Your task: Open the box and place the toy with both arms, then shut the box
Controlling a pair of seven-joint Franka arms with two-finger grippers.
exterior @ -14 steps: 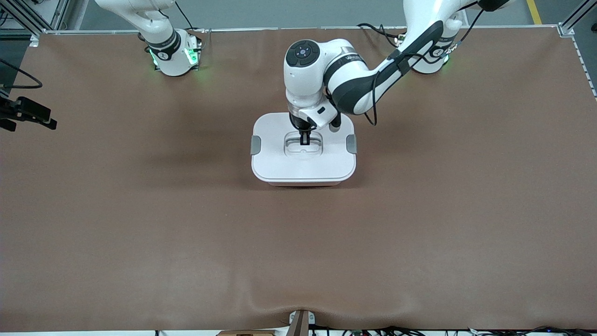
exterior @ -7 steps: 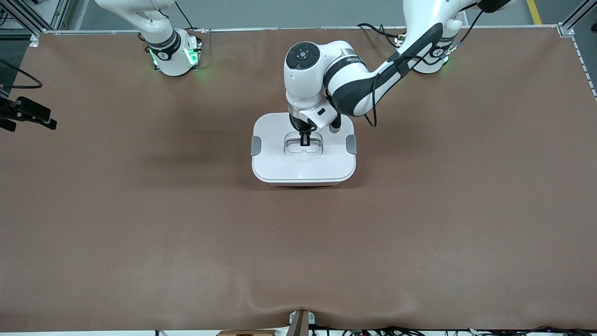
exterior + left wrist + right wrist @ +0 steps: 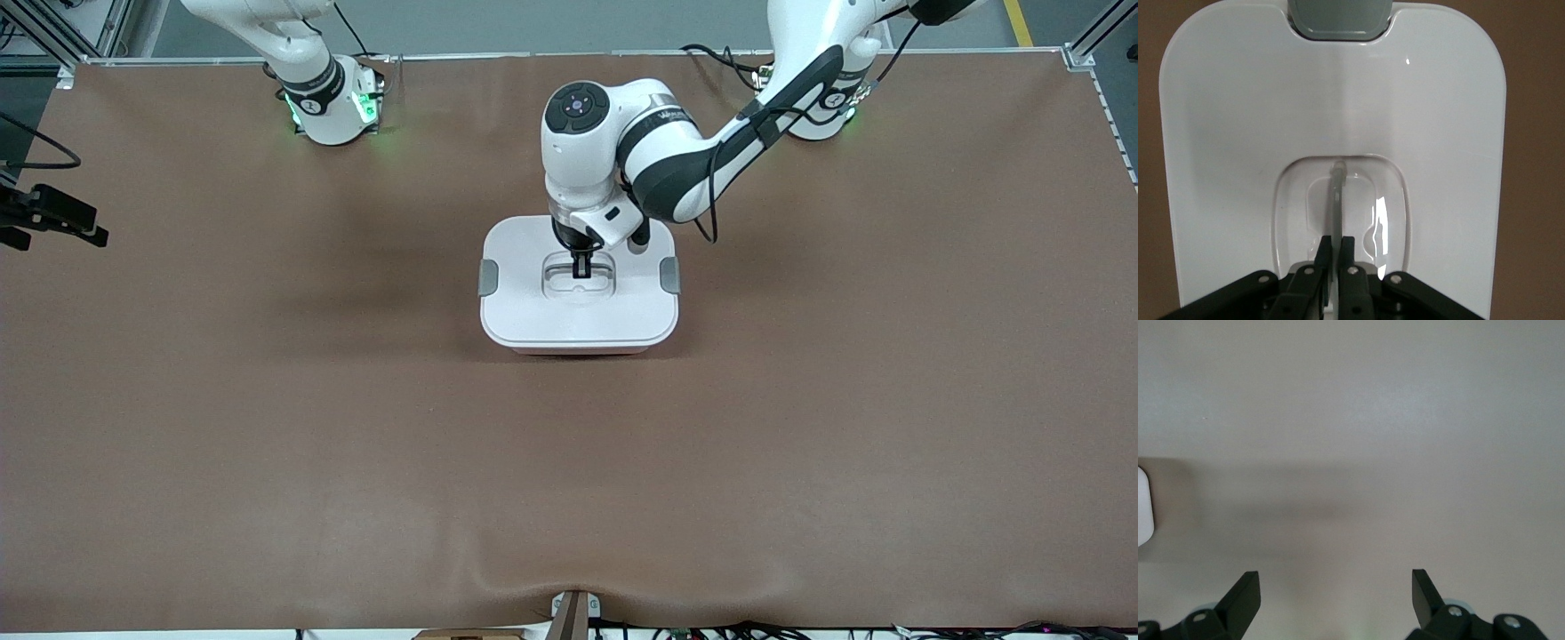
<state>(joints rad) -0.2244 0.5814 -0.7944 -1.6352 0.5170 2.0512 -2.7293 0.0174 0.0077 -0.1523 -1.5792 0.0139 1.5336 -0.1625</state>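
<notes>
Presently the box (image 3: pixel 578 307) sits on the brown table (image 3: pixel 267 427) between the two arm bases and nearer the front camera than both, its white lid (image 3: pixel 1338 120) seated flat, one grey clip (image 3: pixel 487 277) toward the right arm's end and the other grey clip (image 3: pixel 670 275) toward the left arm's end. The left gripper (image 3: pixel 581 268) is down in the lid's recessed centre, fingers (image 3: pixel 1346 250) pinched narrow on the thin handle (image 3: pixel 1336 193). The right gripper (image 3: pixel 1336 590) waits clear of the box with fingers (image 3: pixel 1245 593) spread wide and holding nothing; the toy is not visible.
</notes>
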